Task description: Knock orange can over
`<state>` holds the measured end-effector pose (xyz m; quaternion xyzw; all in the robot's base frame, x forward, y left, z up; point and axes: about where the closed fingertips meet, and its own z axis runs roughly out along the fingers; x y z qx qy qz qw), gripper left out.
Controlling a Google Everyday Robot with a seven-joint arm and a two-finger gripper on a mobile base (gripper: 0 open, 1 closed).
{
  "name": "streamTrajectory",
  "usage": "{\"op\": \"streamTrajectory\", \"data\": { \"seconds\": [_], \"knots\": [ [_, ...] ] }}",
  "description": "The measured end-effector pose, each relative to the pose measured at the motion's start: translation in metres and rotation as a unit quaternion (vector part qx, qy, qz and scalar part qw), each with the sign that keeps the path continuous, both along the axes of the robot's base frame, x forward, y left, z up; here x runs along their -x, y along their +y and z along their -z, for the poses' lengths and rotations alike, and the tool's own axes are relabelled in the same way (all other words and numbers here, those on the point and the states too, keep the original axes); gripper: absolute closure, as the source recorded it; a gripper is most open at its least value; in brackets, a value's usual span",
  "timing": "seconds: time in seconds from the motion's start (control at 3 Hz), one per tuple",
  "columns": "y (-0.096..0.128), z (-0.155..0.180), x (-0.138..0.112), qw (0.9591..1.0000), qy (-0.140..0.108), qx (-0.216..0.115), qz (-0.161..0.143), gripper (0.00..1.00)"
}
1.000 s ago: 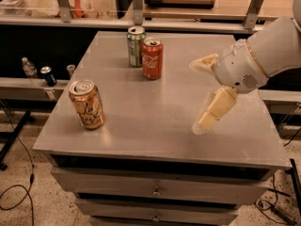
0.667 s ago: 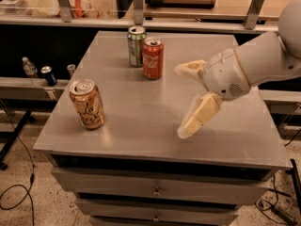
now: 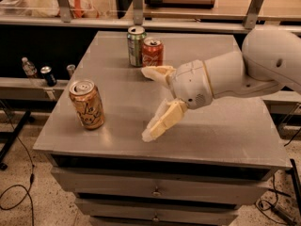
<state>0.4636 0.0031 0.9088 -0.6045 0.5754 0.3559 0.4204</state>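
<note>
The orange can (image 3: 87,104) is pale orange-tan with dark cursive lettering and a silver top. It stands upright near the front left of the grey table (image 3: 225,126). My gripper (image 3: 146,102) is open, its two cream fingers spread wide, one finger (image 3: 157,73) farther back and one (image 3: 162,121) near the front edge. It hovers over the table's middle, to the right of the orange can and apart from it.
A green-silver can (image 3: 136,46) and a red Coca-Cola can (image 3: 152,52) stand together at the table's back, just behind my upper finger. Bottles and a dark can (image 3: 48,76) sit on a low shelf at left. A workbench (image 3: 188,4) runs behind. Drawers are under the tabletop.
My gripper and arm have moved left across the table toward the orange can. The cans have not moved.
</note>
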Motion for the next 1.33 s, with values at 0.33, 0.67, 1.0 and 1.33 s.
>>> {"op": "streamTrajectory", "data": {
  "seconds": [0.33, 0.67, 1.0, 1.33],
  "knots": [
    [0.037, 0.006, -0.003, 0.9995, 0.009, -0.030, -0.009, 0.00],
    [0.071, 0.012, -0.011, 0.9977, 0.020, -0.062, -0.016, 0.00],
    [0.096, 0.014, -0.018, 0.9959, 0.029, -0.081, -0.025, 0.00],
    [0.113, 0.011, -0.021, 0.9942, 0.030, -0.098, -0.033, 0.00]
  ]
}}
